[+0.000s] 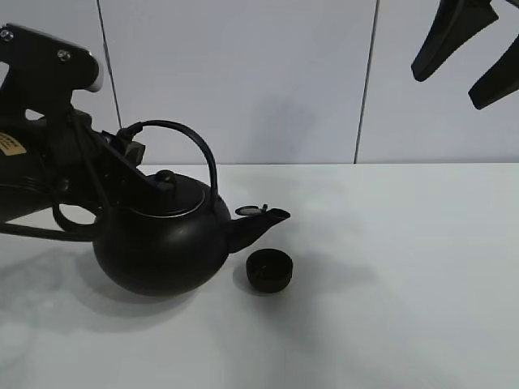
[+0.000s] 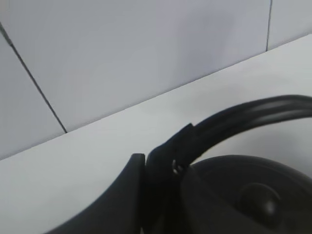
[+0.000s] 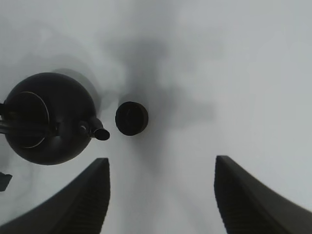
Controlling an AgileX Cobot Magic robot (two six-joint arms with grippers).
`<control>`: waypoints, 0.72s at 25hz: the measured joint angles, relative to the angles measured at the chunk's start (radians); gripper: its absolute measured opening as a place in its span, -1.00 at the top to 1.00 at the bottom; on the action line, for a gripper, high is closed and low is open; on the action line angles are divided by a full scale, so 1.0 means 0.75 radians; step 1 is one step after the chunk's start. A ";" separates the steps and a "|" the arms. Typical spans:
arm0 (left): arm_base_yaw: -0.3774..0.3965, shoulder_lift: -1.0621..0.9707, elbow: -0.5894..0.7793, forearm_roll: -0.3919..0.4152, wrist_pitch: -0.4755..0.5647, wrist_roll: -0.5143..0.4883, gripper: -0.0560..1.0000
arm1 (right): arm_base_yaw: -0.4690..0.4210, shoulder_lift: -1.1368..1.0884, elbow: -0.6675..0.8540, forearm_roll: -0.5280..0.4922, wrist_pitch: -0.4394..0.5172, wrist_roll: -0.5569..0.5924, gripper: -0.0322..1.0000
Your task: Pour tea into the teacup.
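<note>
A big black round-bodied kettle (image 1: 158,243) stands left of centre on the white table (image 1: 405,267), its spout (image 1: 259,220) pointing right. The small matte-black teacup (image 1: 268,270) sits on the table just below and right of the spout tip, apart from the kettle. My left gripper (image 1: 130,151) is shut on the left end of the kettle's arched handle (image 1: 190,139). The left wrist view shows its fingers (image 2: 129,195) clamped at the handle (image 2: 243,114) above the lid (image 2: 243,195). My right gripper (image 1: 446,87) hangs open and empty high at the right, looking down on kettle (image 3: 48,119) and teacup (image 3: 131,118).
A white tiled wall (image 1: 243,81) rises behind the table. The left arm (image 1: 40,121) with its cables fills the left edge. Bare table surface lies to the right of the teacup and in front of it.
</note>
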 joint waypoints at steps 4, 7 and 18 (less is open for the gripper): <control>0.000 0.000 0.000 0.023 0.001 0.010 0.69 | 0.000 0.000 0.000 0.000 0.000 0.000 0.10; 0.000 0.000 0.000 -0.011 0.007 0.019 0.69 | 0.000 0.000 0.000 0.000 0.000 0.000 0.10; 0.000 0.000 -0.043 -0.145 0.113 0.035 0.69 | 0.000 0.000 0.000 0.000 0.000 0.000 0.10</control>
